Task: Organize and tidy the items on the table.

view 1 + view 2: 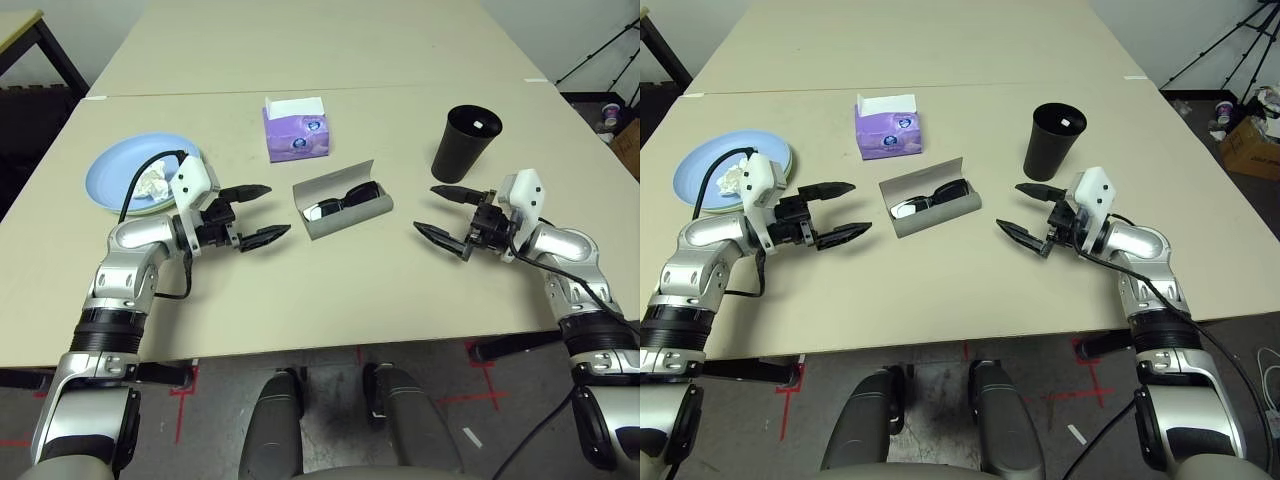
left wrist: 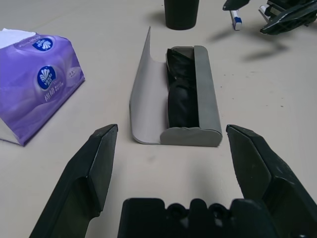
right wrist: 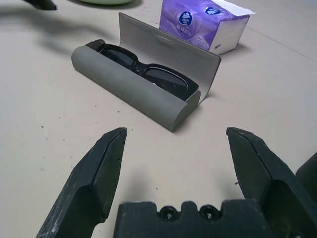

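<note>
Left gripper (image 1: 256,213) spread wide, empty | right gripper (image 1: 442,212) spread wide, empty | grey oblong glasses case (image 1: 345,213) lid-up between them on smooth beige table (image 1: 330,290), black sunglasses (image 1: 343,200) inside | black tapered cup (image 1: 464,143) upright beyond right gripper

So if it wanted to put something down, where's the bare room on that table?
Widest free patch: the far part of the table, behind the purple tissue box and the black cup. Also free: the near strip, in front of the open glasses case. Tighter: between the left gripper and right gripper, and by the blue plate.
</note>
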Robot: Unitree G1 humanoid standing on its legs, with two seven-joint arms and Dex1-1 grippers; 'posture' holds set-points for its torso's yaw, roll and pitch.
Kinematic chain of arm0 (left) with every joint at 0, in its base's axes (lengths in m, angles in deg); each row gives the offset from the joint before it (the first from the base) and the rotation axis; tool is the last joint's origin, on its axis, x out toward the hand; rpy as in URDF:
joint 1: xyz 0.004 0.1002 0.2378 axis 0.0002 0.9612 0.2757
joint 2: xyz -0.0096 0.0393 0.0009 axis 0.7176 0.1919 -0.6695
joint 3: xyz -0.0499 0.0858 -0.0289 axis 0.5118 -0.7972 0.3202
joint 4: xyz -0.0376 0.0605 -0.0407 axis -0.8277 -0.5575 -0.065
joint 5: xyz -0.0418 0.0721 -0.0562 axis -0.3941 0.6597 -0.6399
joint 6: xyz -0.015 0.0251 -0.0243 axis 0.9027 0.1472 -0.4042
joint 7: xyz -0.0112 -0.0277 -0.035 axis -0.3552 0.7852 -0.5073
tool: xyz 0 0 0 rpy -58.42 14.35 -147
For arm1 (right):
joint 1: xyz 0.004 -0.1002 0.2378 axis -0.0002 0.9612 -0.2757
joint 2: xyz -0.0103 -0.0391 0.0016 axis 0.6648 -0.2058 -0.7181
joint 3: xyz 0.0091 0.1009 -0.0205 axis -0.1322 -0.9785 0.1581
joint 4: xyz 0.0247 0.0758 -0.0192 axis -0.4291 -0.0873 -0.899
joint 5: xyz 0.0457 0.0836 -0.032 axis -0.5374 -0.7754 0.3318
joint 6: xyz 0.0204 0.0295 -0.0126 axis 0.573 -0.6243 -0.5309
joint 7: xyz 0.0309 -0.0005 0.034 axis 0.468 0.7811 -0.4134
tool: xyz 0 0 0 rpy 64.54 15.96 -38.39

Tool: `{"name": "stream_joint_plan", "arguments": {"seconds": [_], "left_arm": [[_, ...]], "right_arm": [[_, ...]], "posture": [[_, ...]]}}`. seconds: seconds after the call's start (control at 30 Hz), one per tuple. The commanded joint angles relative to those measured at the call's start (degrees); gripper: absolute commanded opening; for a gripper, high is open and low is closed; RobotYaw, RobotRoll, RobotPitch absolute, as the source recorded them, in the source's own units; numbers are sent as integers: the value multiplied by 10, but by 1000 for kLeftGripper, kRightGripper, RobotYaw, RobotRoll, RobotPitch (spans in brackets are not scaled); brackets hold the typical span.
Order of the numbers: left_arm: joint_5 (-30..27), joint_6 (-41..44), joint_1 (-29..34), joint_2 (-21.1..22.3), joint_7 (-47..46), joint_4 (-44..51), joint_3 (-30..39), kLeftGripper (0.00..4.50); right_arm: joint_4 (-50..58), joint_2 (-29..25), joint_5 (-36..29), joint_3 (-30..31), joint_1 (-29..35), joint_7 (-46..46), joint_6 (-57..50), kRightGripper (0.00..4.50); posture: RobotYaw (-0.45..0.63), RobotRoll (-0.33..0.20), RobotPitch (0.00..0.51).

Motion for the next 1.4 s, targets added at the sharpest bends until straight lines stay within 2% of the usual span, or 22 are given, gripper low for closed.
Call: {"name": "stream_joint_plan", "arguments": {"seconds": [0.03, 0.1, 0.43, 0.9, 1.1, 1.4], "left_arm": [[22, -33, -22, -6, 19, -48, -12, 4312], [23, -36, -36, -9, 22, -70, -9, 3892], [53, -93, -118, -30, 19, -211, -8, 10], [89, -141, -198, -70, 8, -342, -10, 10], [99, -146, -202, -80, 16, -355, -11, 10], [98, -141, -179, -98, 35, -324, -12, 10]], "right_arm": [[10, -2, -9, 8, 2, -5, -1, 4498], [22, -2, -12, 8, 6, -4, -5, 4500], [63, -5, -19, 8, 23, 7, -20, 4500], [94, -14, -26, 5, 39, 19, -45, 4500], [80, -12, -25, 6, 35, 21, -48, 4500], [88, -12, -25, 8, 39, 23, -48, 4500]], "posture": [[-58, 0, 190], [-58, 0, 190], [-77, 0, 193], [-114, 0, 195], [-114, 0, 194], [-116, 0, 190]]}}
